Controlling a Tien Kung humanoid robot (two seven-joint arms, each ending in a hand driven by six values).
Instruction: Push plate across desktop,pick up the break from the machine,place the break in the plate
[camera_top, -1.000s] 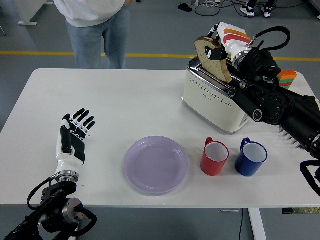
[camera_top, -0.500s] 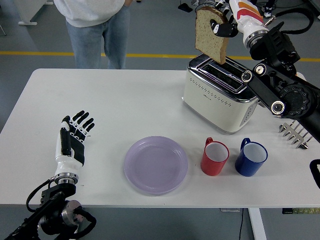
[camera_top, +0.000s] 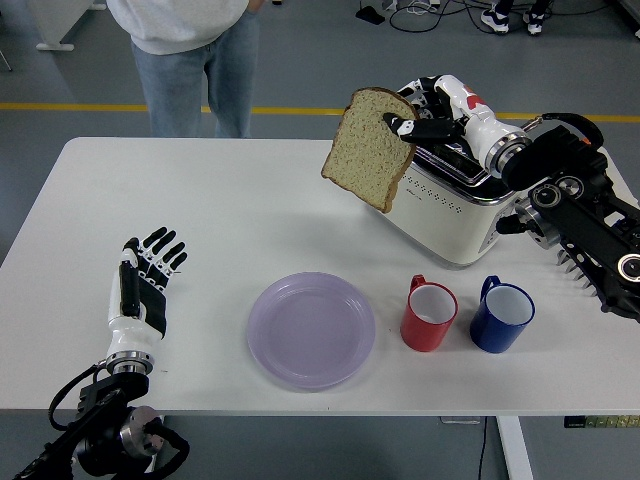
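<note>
A slice of brown bread (camera_top: 367, 148) hangs in the air, tilted, left of the cream toaster (camera_top: 450, 215) and above the table. My right hand (camera_top: 428, 112) is shut on its upper right edge. A pale purple plate (camera_top: 312, 329) lies empty near the table's front edge, below and left of the bread. My left hand (camera_top: 148, 274) is held open above the table at the front left, fingers spread, well left of the plate.
A red mug (camera_top: 430, 314) and a blue mug (camera_top: 502, 316) stand right of the plate, in front of the toaster. A person (camera_top: 190, 50) stands at the far side, top left. A fork-like rack (camera_top: 580, 270) lies at the right edge.
My right hand has carried the bread from above the toaster's slot down and to the left, tilting it, toward the space over the plate. The left hand has not moved.
</note>
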